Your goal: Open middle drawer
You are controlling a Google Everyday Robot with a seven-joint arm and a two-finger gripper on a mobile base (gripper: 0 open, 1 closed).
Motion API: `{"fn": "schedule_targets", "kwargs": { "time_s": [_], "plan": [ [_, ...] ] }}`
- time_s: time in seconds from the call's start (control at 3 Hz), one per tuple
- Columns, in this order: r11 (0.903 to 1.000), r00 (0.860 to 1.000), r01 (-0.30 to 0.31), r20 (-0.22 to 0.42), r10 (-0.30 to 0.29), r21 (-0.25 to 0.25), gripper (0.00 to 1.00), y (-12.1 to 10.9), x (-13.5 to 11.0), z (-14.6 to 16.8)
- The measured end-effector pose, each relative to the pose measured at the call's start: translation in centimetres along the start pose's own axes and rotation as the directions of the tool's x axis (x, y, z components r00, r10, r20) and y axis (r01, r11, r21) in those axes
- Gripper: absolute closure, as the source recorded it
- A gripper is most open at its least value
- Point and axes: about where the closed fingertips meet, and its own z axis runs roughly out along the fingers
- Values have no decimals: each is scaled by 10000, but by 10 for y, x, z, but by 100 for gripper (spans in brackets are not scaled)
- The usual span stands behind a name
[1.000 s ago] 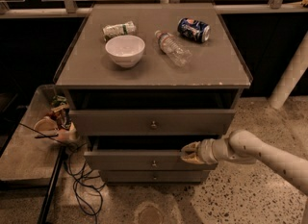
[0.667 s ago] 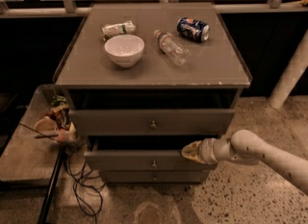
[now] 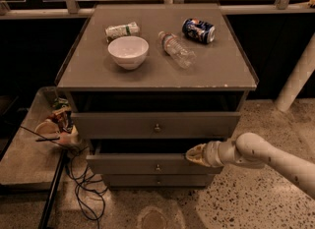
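The cabinet (image 3: 88, 71) has three grey-brown drawers stacked in its front. The middle drawer (image 3: 123, 164) has a flat long front with a small round knob (image 3: 158, 167). It stands pulled out a little, with a dark gap above its front. My gripper (image 3: 195, 155) reaches in from the right on a white arm (image 3: 266, 157). It sits at the top edge of the middle drawer's front, right of the knob. The taller top drawer (image 3: 113, 124) also juts out slightly. Below the middle one is the narrow bottom drawer (image 3: 128, 180).
On the cabinet top are a white bowl (image 3: 128, 52), a clear plastic bottle (image 3: 176, 49) lying down, a blue can (image 3: 199, 30) on its side and a small packet (image 3: 122, 30). A low ledge (image 3: 24, 164) with clutter and black cables (image 3: 81, 193) is at left. A white post (image 3: 297, 78) stands at right.
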Motion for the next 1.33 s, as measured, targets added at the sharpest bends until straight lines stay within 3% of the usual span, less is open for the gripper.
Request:
{"fn": "schedule_targets", "kwargs": {
  "time_s": [0.33, 0.67, 1.0, 1.33],
  "plan": [
    [10000, 10000, 0, 0, 0, -1, 42, 0, 0, 0],
    [9994, 9995, -327, -45, 327, -71, 18, 29, 10, -18],
    [9990, 9991, -423, -61, 423, -123, 0, 37, 14, -20],
    [9990, 9991, -422, -63, 421, -131, 0, 37, 14, -19]
  ]
}}
